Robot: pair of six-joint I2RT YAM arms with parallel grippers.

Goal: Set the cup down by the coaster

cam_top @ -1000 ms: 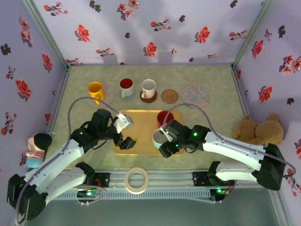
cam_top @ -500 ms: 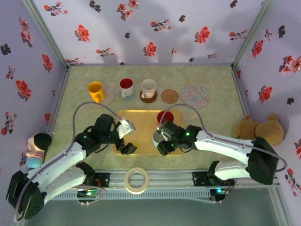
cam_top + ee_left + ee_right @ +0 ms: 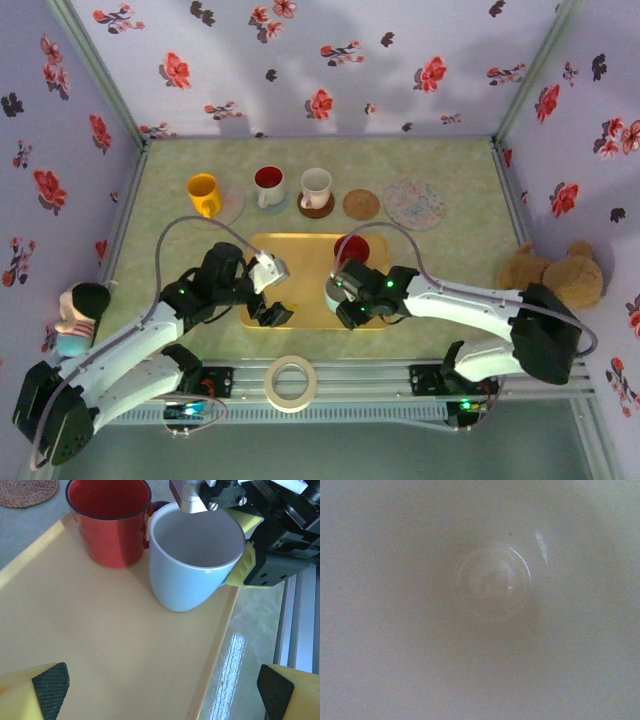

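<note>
**Cup** (image 3: 192,565): pale blue outside, white and empty inside. The rounded wall narrows to the base, and the cup stands upright. The right gripper (image 3: 243,544) is part open around its side. One of the yellow fingers (image 3: 240,572) shows outside the wall and the other behind the rim. From above, the cup (image 3: 334,290) and the right gripper (image 3: 347,303) sit over the near right corner of the yellow tray (image 3: 300,262). I cannot tell whether the base touches the tray. The right wrist camera looks straight down into the cup (image 3: 492,582), a blurred pale bottom.

**Red cup** (image 3: 109,522): on the tray just beyond the right gripper, right beside the pale blue cup.

**Woven coaster** (image 3: 361,204): bare, on the green table (image 3: 450,250) past the tray. It lies farther beyond the right gripper, well apart from the pale blue cup.

**Left gripper** (image 3: 268,313): spread wide with nothing between its black pads (image 3: 50,689). It hangs over the near left part of the tray, to the left of the right gripper.
</note>
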